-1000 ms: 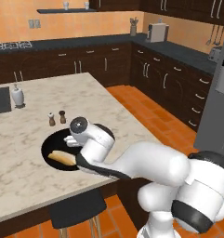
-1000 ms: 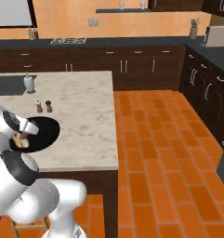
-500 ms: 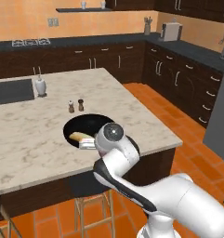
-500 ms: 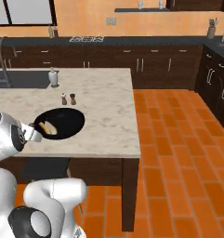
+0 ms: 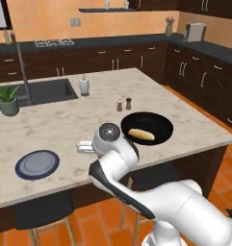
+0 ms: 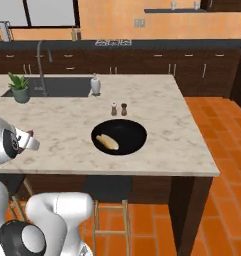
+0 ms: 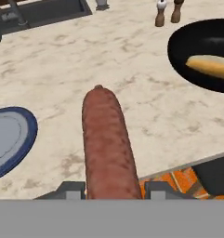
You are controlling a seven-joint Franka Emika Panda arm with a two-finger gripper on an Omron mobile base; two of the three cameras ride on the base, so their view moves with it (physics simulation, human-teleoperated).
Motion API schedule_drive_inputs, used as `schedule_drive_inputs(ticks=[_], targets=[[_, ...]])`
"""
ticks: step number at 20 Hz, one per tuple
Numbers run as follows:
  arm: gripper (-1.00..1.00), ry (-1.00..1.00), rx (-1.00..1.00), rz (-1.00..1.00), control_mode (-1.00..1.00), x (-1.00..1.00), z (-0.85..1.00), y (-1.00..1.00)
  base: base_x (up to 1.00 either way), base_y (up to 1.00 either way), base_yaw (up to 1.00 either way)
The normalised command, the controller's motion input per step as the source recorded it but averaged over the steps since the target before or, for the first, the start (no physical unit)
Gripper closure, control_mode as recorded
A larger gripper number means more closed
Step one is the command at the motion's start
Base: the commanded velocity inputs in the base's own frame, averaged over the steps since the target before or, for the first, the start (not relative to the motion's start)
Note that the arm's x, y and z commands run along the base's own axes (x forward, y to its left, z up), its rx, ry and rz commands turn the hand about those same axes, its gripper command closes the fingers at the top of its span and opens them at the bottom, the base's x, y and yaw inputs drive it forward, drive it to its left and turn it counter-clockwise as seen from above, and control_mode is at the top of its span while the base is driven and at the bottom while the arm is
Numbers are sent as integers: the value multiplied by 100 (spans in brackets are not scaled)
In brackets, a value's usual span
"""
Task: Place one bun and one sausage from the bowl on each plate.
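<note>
While gripped by hand (image 7: 111,193): sausage (image 7: 106,144); plate (image 7: 11,139) beside

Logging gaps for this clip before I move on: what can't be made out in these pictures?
- Hand view: the gripper fingers' contact with the reddish-brown sausage, cut off at the bottom edge.
- Hand view: the dark blue-grey round plate, cut by the left edge.
- Hand view: the wide black bowl, cut by the right edge.
- Left base view: the sausage held in the gripper.

One bun (image 6: 109,142) lies in the black bowl (image 6: 134,138) on the island counter (image 6: 182,135).
</note>
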Motion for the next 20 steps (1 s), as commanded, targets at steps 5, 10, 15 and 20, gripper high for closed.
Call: schedule_drive_inputs(ticks=[5,10,15,20], targets=[[100,0,0,0,100,0,0,0,52,100,0],[100,21,19,6,-100,68,-21,20,11,19,0],[100,44,11,20,-100,72,-59,60,0,0,0],[100,16,-23,15,-100,27,-39,79,0,0,0]])
